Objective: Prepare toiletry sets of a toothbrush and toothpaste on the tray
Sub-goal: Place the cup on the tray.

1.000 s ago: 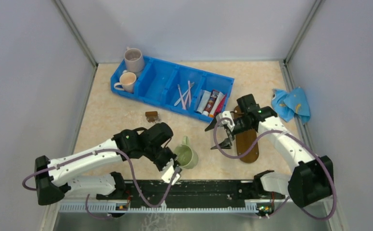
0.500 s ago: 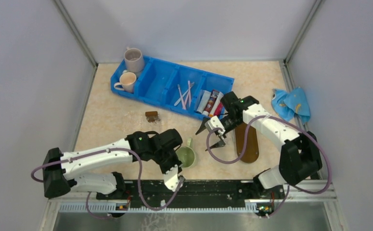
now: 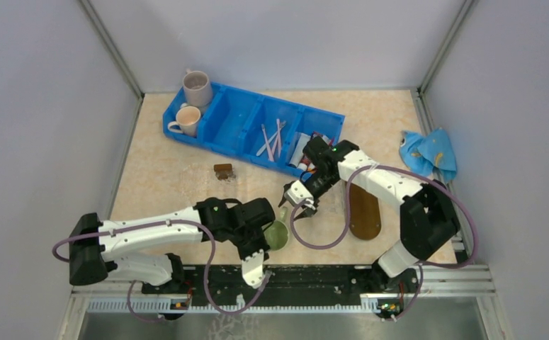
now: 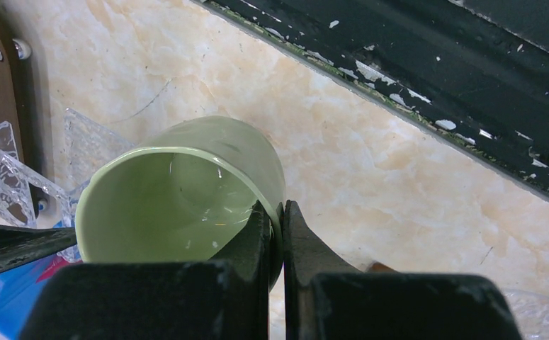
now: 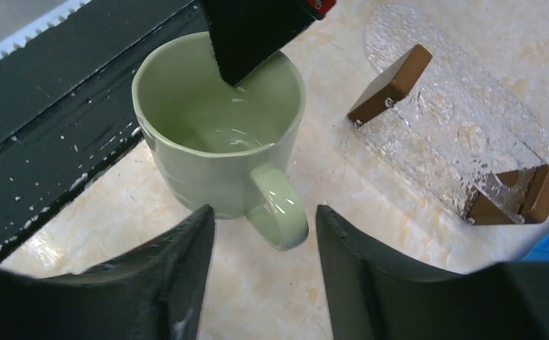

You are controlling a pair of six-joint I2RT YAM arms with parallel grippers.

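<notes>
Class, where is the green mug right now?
In the top view the green mug is at the table's front centre, left of the tray. The left gripper pinches its rim, and the right gripper is open near its handle.

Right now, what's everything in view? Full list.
green mug: 1, pale green, near table edge
blue bin: 1, four compartments, far side of table
pale mugs: 2, greyish and peach, bin's left-end compartment
toothbrushes: several, pale pink and white, bin's third compartment
toothpaste tubes: several, mixed colours, bin's right-end compartment, partly hidden by right arm
tray: 1, dark brown oval, right of centre
clear holder: 1, brown end blocks, between bin and green mug
cloth: 1, blue, right side of table
left hand: shut on green mug's rim
right hand: open, at the mug's handle, not gripping
</notes>
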